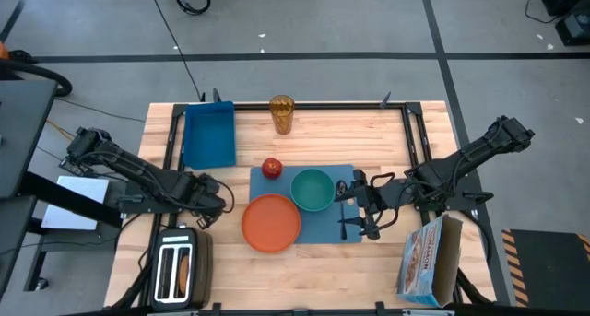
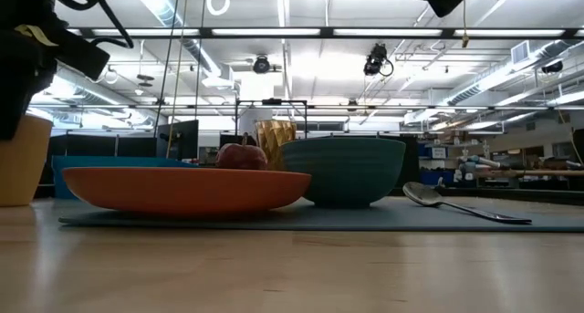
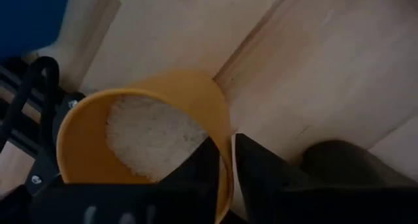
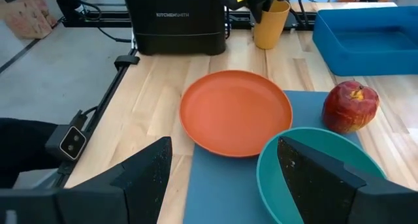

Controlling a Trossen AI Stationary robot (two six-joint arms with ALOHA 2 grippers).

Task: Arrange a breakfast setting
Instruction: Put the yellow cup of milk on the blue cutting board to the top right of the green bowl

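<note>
Left gripper (image 3: 225, 165) pinches the cup (image 3: 147, 142) rim, one finger inside, off the mat's (image 1: 323, 231) left edge near the toaster (image 1: 180, 268). Thin rim grip: cup may twist or slip when moved. Cup looks upright, mouth up. Right gripper (image 4: 222, 178) hangs open near the bowl (image 4: 313, 172), empty.

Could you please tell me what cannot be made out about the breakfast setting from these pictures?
- Orange cup: in the high view the left tool covers it.
- Whether the cup rests on the table: not settled; the low view cuts it at the picture's edge.
- Spoon: in the high view the right tool overlaps it.
- Bread: not visible on the placemat; what looks like a slice is in the toaster's right slot.
</note>
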